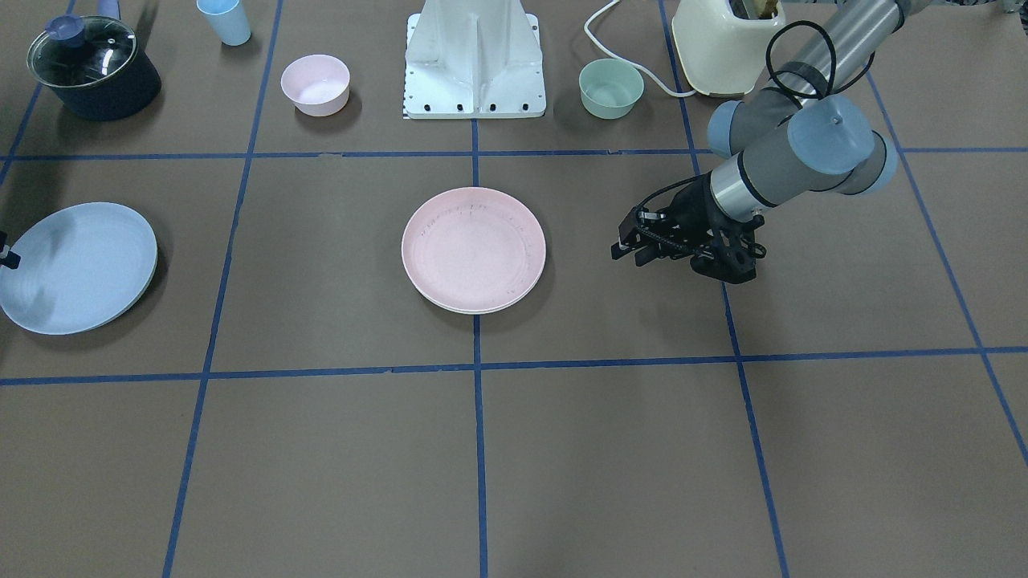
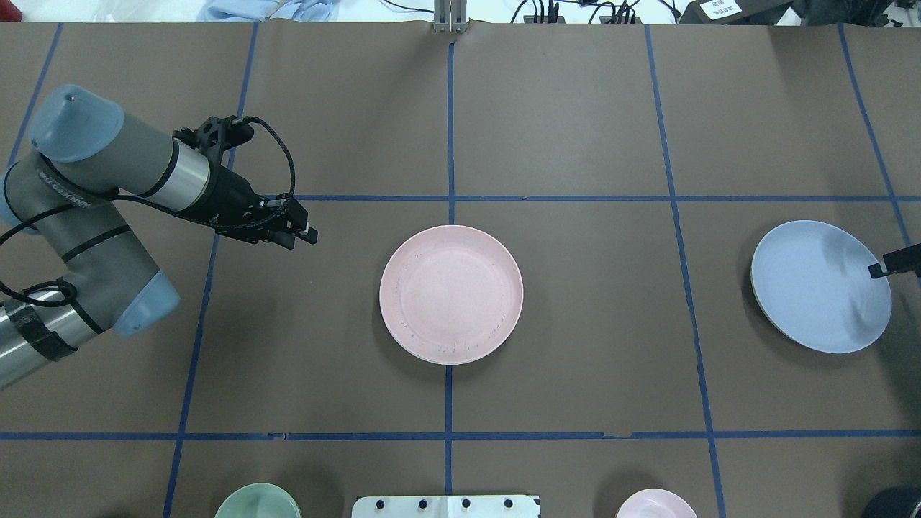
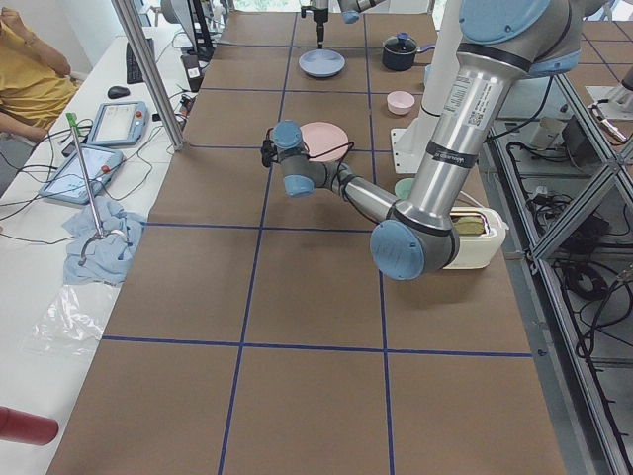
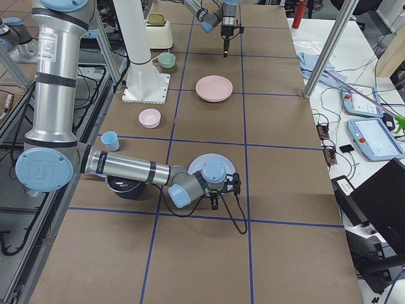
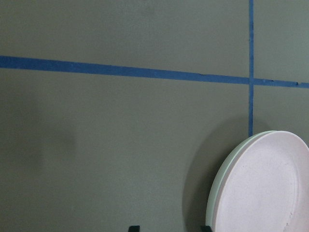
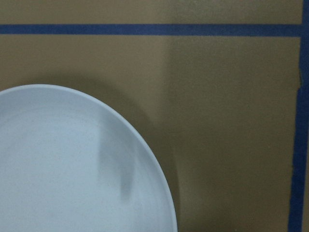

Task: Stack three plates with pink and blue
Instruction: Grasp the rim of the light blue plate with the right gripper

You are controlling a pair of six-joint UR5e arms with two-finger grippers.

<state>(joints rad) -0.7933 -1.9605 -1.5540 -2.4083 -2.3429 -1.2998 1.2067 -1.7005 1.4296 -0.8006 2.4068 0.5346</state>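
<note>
2 of 3 plates are already stacked at the middle of the worktop (image 2: 575, 360): the pale pink plate (image 2: 451, 293) sits on the cream-white plate (image 5: 212, 208), whose rim shows as a thin light band under it in the left wrist view. The light blue plate (image 2: 820, 286) lies alone and well apart from that pair, close to the worktop's end on the robot's right and about midway between the long edges.

The right gripper (image 2: 881, 270) hangs over the blue plate's outer rim, the side facing that end of the worktop. Only its dark tip enters the overhead view, and the right wrist view shows plate and shadow but no fingers, so it cannot be told whether its jaws, which are wide apart, touch the rim. The left gripper (image 2: 302, 237) hovers empty near the pink plate, on the side toward the worktop's other end, with its jaws apart and both tips showing separately at the bottom of its wrist view.

The coming move likely turns on 1 line. The stack lies from the blue plate straight along the worktop's length toward the middle, the opposite way from the rim where the right gripper sits. The right arm is far nearer the blue plate. Being round, the plate has no long axis to align.
</note>
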